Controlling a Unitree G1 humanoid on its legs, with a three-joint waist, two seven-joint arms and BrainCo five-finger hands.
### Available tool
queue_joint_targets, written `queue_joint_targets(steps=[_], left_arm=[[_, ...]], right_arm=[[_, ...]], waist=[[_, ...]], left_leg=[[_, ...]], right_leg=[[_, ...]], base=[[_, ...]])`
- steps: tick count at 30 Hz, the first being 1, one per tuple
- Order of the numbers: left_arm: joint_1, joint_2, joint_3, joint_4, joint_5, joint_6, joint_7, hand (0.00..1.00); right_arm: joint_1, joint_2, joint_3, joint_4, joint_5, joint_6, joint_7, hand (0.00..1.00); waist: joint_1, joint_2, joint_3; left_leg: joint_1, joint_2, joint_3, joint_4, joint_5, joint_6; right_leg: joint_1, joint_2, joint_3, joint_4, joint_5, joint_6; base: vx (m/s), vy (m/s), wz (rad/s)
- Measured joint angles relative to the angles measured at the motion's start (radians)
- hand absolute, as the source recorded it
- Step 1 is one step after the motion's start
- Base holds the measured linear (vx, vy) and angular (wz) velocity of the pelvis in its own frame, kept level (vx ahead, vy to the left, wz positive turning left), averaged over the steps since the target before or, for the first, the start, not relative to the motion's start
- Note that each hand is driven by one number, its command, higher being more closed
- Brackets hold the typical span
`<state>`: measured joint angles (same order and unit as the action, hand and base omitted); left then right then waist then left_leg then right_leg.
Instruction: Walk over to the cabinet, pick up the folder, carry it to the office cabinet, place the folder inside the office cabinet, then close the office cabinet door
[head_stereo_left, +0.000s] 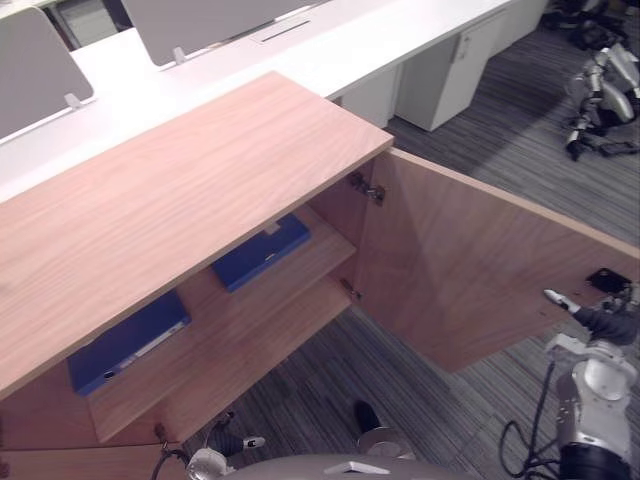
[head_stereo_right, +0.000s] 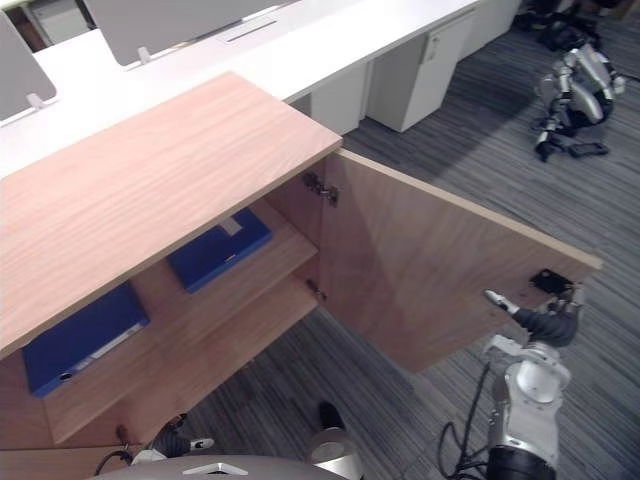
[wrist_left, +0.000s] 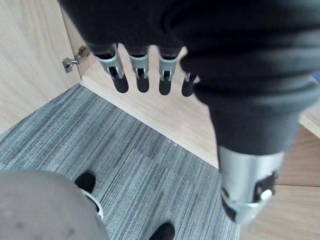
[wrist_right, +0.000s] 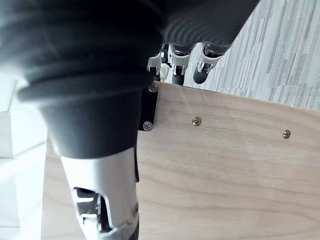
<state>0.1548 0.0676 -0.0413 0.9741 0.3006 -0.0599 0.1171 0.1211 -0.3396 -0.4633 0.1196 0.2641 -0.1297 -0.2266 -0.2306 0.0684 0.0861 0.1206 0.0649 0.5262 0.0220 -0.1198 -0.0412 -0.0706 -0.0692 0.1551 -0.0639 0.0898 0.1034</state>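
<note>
The wooden office cabinet (head_stereo_left: 170, 200) stands open, its right door (head_stereo_left: 470, 270) swung far out on its hinges (head_stereo_left: 367, 187). Two blue folders lie on the upper shelf inside, one toward the right (head_stereo_left: 262, 250) and one at the left (head_stereo_left: 130, 343). My right hand (head_stereo_left: 603, 322) is at the door's free edge beside a black plate (head_stereo_left: 608, 279). Its thumb lies on the door's inner face (wrist_right: 225, 170), and its fingers (wrist_right: 201, 67) reach straight past the edge. My left hand (wrist_left: 142, 75) hangs low before the cabinet's bottom shelf, fingers straight, holding nothing.
Long white desks (head_stereo_left: 330, 50) with grey partition panels (head_stereo_left: 200, 25) run behind the cabinet. A white pedestal unit (head_stereo_left: 445, 75) stands under them. Another robot (head_stereo_left: 605, 95) sits on the grey striped carpet (head_stereo_left: 500, 140) at the far right.
</note>
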Motion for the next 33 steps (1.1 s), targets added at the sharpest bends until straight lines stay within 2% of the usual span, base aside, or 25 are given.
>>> queue_joint_targets(steps=[5, 8, 12, 17, 20, 22, 25, 30, 33], left_arm=[[-0.029, 0.012, -0.001, 0.025, 0.020, 0.003, 0.001, 0.00], [-0.043, 0.011, -0.005, 0.026, 0.028, 0.008, 0.001, 0.00], [-0.072, 0.012, -0.023, 0.025, 0.038, 0.008, 0.005, 0.00], [-0.088, 0.014, -0.043, 0.030, 0.058, 0.009, 0.007, 0.00], [-0.095, 0.040, -0.054, 0.056, 0.067, 0.011, 0.007, 0.00], [-0.098, 0.068, -0.071, 0.069, 0.078, 0.019, 0.005, 0.00], [-0.102, 0.091, -0.082, 0.068, 0.078, 0.019, 0.004, 0.00], [-0.099, 0.112, -0.103, 0.067, 0.078, 0.019, 0.005, 0.00], [-0.101, 0.127, -0.111, 0.066, 0.078, 0.019, 0.006, 0.00]], right_arm=[[0.191, 0.135, 0.137, -0.216, -0.077, -0.015, 0.034, 0.00], [0.281, 0.157, 0.216, -0.296, -0.131, -0.022, 0.068, 0.00], [0.371, 0.177, 0.306, -0.346, -0.217, -0.027, 0.093, 0.00], [0.431, 0.167, 0.401, -0.348, -0.360, -0.023, 0.138, 0.00], [0.434, 0.131, 0.476, -0.348, -0.440, -0.020, 0.171, 0.00], [0.442, 0.091, 0.530, -0.348, -0.523, -0.020, 0.206, 0.00], [0.444, 0.091, 0.591, -0.348, -0.579, -0.023, 0.233, 0.00], [0.408, 0.057, 0.657, -0.348, -0.587, -0.025, 0.240, 0.00], [0.366, 0.042, 0.702, -0.345, -0.587, -0.025, 0.241, 0.00]], waist=[[-0.017, -0.024, 0.011], [-0.021, -0.030, 0.008], [-0.022, -0.055, 0.010], [-0.015, -0.080, 0.011], [-0.001, -0.093, 0.010], [0.008, -0.109, 0.010], [0.028, -0.137, -0.007], [0.060, -0.165, -0.022], [0.077, -0.171, -0.027]], left_leg=[[0.007, 0.031, 0.031, 0.036, -0.021, -0.017], [0.004, 0.034, 0.062, 0.038, -0.022, -0.015], [0.010, 0.036, 0.088, 0.048, -0.024, -0.015], [0.021, 0.039, 0.105, 0.071, -0.043, -0.024], [0.020, 0.045, 0.100, 0.085, -0.049, -0.025], [0.017, 0.048, 0.083, 0.098, -0.049, -0.025], [0.004, 0.050, 0.041, 0.100, -0.044, -0.022], [0.002, 0.048, -0.015, 0.100, -0.037, -0.013], [-0.008, 0.046, -0.053, 0.099, -0.035, -0.008]], right_leg=[[-0.004, 0.032, 0.056, -0.012, 0.021, -0.013], [-0.034, 0.043, 0.095, 0.004, 0.028, -0.017], [-0.040, 0.054, 0.126, 0.014, 0.041, -0.017], [-0.039, 0.055, 0.144, 0.026, 0.036, -0.026], [-0.038, 0.054, 0.133, 0.038, 0.032, -0.034], [-0.033, 0.053, 0.113, 0.046, 0.027, -0.041], [-0.029, 0.048, 0.073, 0.058, 0.016, -0.052], [-0.001, 0.033, 0.017, 0.061, 0.000, -0.050], [0.001, 0.021, -0.020, 0.076, -0.015, -0.045]], base=[[-0.08, -0.094, -0.38], [-0.07, -0.070, -0.39], [-0.08, -0.066, -0.27], [-0.11, -0.057, -0.11], [-0.09, -0.060, 0.05], [-0.05, -0.049, 0.20], [-0.03, -0.038, 0.37], [0.00, 0.013, 0.34], [0.01, 0.025, 0.40]])
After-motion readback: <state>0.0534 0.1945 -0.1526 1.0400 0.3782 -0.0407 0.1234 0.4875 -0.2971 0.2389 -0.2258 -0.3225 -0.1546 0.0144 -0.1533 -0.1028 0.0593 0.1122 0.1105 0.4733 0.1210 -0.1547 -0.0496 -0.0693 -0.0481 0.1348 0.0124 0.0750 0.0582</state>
